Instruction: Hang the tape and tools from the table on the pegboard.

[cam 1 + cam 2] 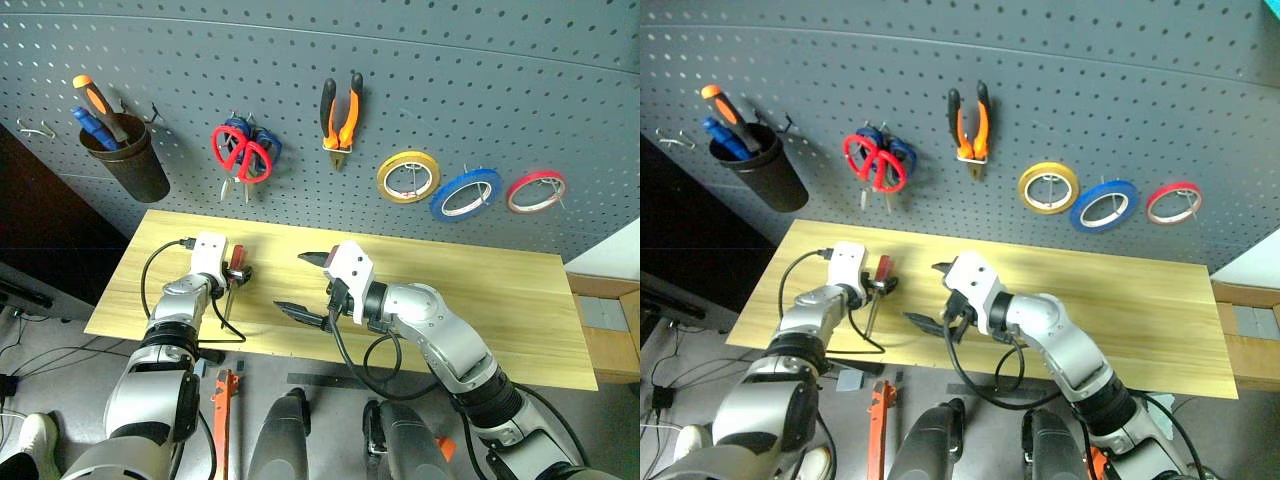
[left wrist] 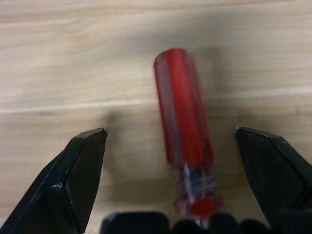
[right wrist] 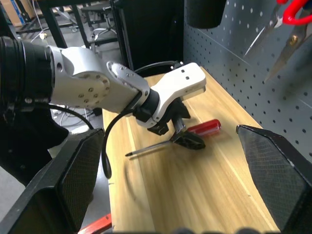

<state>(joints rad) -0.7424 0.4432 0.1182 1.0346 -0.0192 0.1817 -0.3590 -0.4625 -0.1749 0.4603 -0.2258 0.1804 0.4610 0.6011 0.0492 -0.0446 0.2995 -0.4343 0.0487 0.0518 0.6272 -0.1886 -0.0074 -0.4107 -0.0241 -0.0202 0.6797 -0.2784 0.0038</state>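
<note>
Pegboard (image 1: 300,60), black cup (image 1: 125,160), yellow tape (image 1: 408,176)

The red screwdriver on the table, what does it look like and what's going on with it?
The screwdriver has a see-through red plastic handle and a thin metal shaft. It lies flat on the wooden table, near its left end. The left tool is open, one black finger on each side of the handle, without squeezing it yet. Whether the fingers touch it is hard to tell.
</note>
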